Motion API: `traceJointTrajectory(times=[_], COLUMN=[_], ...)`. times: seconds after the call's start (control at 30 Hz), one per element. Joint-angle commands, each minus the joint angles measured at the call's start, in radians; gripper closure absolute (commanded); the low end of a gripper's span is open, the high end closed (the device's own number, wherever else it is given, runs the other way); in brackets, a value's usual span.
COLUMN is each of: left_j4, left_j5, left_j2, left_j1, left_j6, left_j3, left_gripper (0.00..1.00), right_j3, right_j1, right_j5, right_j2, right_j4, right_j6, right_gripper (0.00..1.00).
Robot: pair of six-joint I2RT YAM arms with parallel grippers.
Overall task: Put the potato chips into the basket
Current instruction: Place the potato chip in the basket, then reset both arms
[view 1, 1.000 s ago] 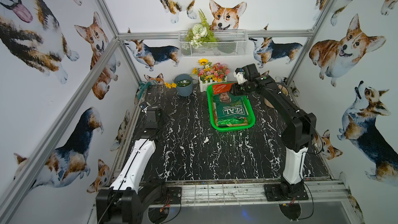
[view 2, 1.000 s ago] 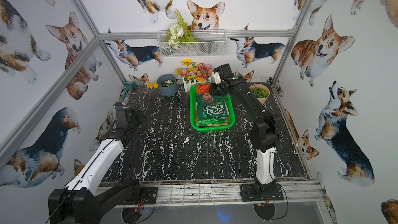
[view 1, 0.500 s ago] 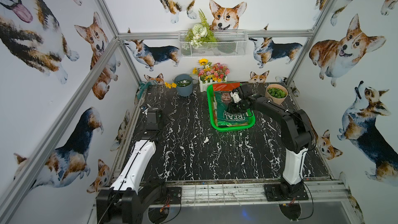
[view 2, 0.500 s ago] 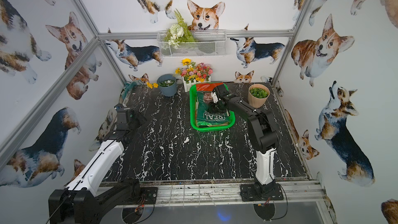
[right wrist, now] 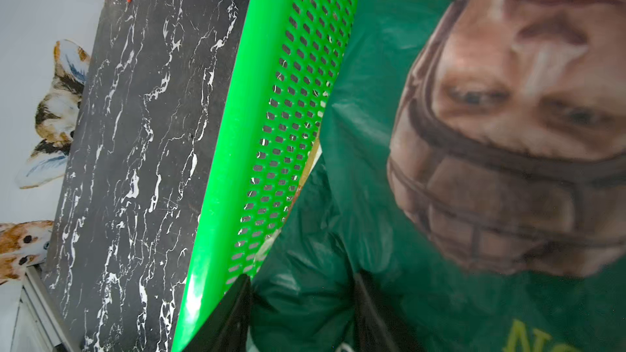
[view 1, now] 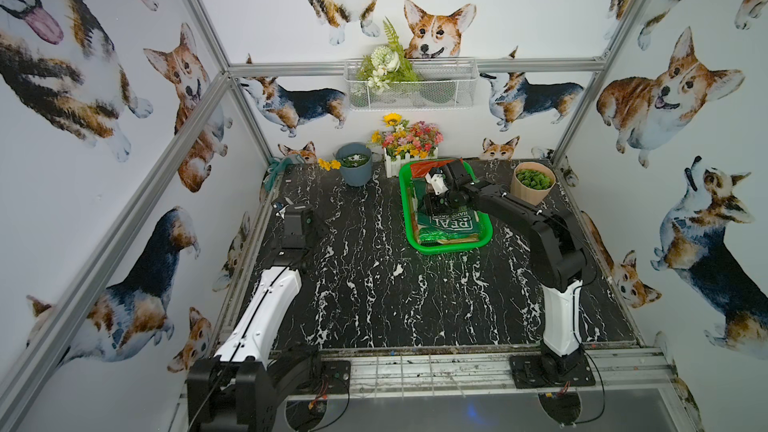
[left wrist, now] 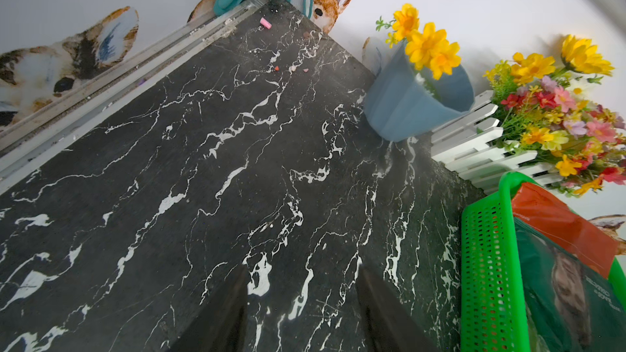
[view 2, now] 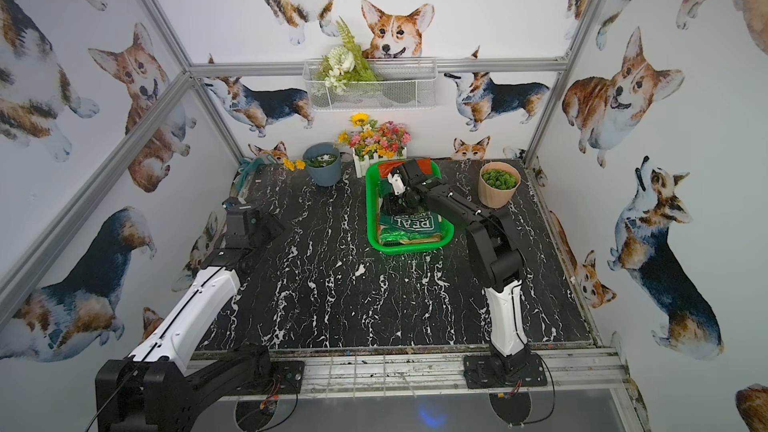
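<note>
Potato chips (view 1: 451,226) are in the green basket (view 1: 403,205). It sits toward the back of the bench (view 1: 365,284), right of centre, just in front of the white picket flower box (view 1: 409,155). On top, in both top views, you've got the dark green bag (view 2: 411,224) with REAL printed on it, lying flat and filling most of the basket. An orange-red bag (left wrist: 555,225) pokes up at the far end, leaning on the back rim. A sliver of something cream shows under the green bag along the mesh wall in the right wrist view. Can't tell you which bag that is.

Your right pincer (right wrist: 301,299) is down inside the basket over the far half of the green bag, close to the face printed on it. Its fingers stand apart with crinkled green film showing in the gap, and one finger (right wrist: 233,313) is right beside the mesh wall. Whether the tips actually touch the bag, I can't tell.

Your left pincer (left wrist: 303,279) hangs over the bench's left side, well apart from the basket. Its fingers are spread with only bare marble between them, so it's holding nothing.

Also around: a blue-grey pot (view 1: 353,170) left of the flower box, and a peach pot (view 1: 534,184) of green stuff right of the basket.
</note>
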Motion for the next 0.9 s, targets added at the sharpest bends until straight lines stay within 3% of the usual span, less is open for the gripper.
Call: traceJointTrajectory(times=[0.0,0.17,0.27,0.43,0.53,0.7,0.77,0.87], left_j4=[-0.003,0.004,0.037,0.156,0.285,0.460,0.506,0.605], left_j5=[-0.001,-0.001,-0.032,-0.128,-0.122,-0.144,-0.146,-0.174], left_j2=[0.005,0.022,0.021,0.005,-0.021,-0.082,-0.097,-0.108], left_j1=[0.001,0.002,0.001,0.001,0.003,0.008,0.008,0.011], left_j6=[0.020,0.035,0.099,0.268,0.395,0.460,0.490,0.518], left_j3=[0.017,0.056,0.084,0.068,-0.008,-0.180,-0.236,-0.334], left_gripper=[0.44,0.44,0.43,0.41,0.41,0.40,0.39,0.37], right_j3=[0.053,0.229,0.180,-0.277,-0.525,-0.825,-0.929,-1.105], right_j1=[0.003,-0.001,-0.025,-0.196,-0.312,-0.379,-0.392,-0.415], right_j5=[-0.015,-0.006,0.030,0.162,0.273,0.559,0.674,0.741], right_j2=[0.021,-0.033,-0.149,-0.484,-0.675,-0.906,-0.966,-1.015], right_j4=[-0.089,-0.135,-0.048,0.281,0.420,0.572,0.634,0.798], right_j6=[0.009,0.008,0.034,0.158,0.214,0.070,0.036,-0.031], right_gripper=[0.47,0.47,0.47,0.46,0.47,0.41,0.26,0.25])
